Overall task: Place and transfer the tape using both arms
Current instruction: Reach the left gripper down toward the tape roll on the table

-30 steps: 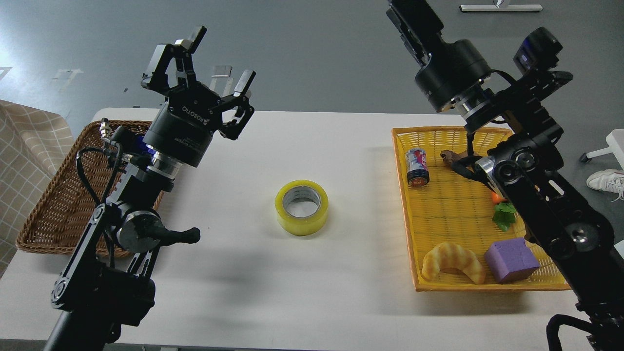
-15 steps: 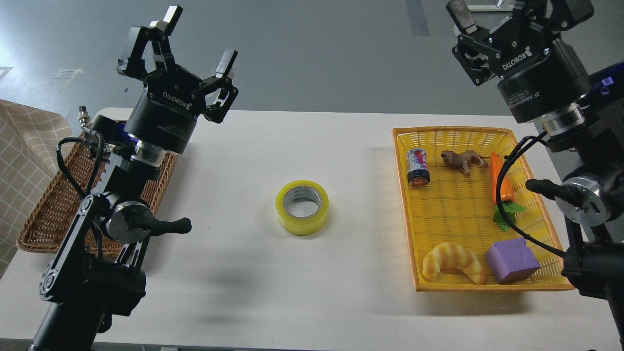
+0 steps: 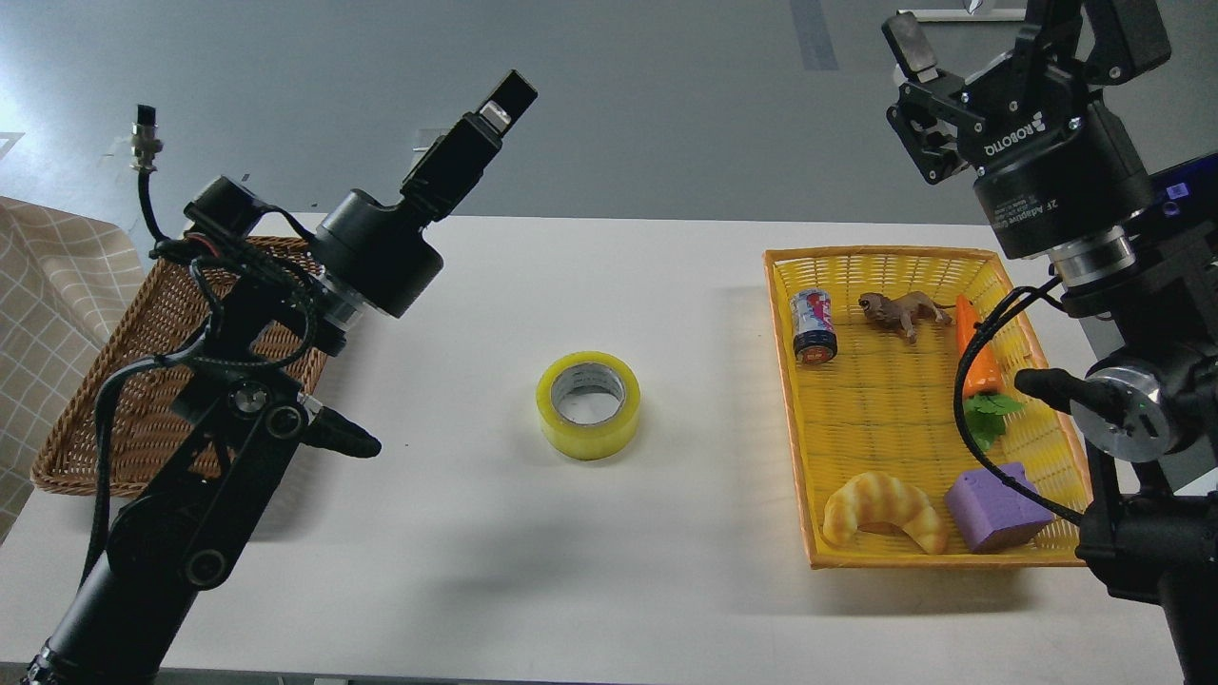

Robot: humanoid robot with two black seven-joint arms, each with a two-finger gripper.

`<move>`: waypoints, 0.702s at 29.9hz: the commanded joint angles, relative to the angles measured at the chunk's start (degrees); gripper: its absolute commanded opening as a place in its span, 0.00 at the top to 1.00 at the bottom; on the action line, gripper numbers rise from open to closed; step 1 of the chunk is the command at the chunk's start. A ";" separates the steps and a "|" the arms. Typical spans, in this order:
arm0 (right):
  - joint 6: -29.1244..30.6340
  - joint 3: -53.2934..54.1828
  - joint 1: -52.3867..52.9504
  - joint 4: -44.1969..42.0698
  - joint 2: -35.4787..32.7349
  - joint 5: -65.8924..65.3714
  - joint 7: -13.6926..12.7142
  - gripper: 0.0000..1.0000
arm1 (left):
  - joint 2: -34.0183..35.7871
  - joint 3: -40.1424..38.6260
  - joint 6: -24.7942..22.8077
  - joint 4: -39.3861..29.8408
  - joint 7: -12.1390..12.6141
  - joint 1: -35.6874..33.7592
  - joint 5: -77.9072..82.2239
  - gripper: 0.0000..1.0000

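The tape (image 3: 588,405), a yellow roll with a pale core, lies flat on the white table (image 3: 590,571) near the middle. My left gripper (image 3: 502,97) is raised above the table's far left, up and left of the tape. I see it edge-on, so its fingers overlap and I cannot tell whether it is open. My right gripper (image 3: 1018,43) is held high above the far right corner, over the yellow basket. It is open and empty. Neither gripper touches the tape.
A brown wicker basket (image 3: 86,419) stands at the left edge, partly behind my left arm. A yellow basket (image 3: 795,428) at the right holds a can (image 3: 815,325), toy lion (image 3: 899,309), carrot (image 3: 978,354), croissant (image 3: 883,510) and purple block (image 3: 994,509). A checked cloth (image 3: 48,276) hangs far left.
My left gripper has rolled about its wrist, from facing me with fingers spread to edge-on, and swung right. My right gripper has shifted clearly to the right. The tape has not moved.
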 commanded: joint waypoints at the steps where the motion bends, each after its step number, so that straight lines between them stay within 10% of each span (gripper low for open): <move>1: -0.07 -0.07 0.14 0.00 0.15 -0.04 0.00 0.00 | 1.14 4.74 1.31 2.19 1.49 -0.93 14.49 0.02; 21: -0.16 -0.43 -0.39 -0.08 0.06 -0.22 -0.09 0.00 | 1.40 22.16 5.80 17.58 1.93 -5.51 18.09 0.02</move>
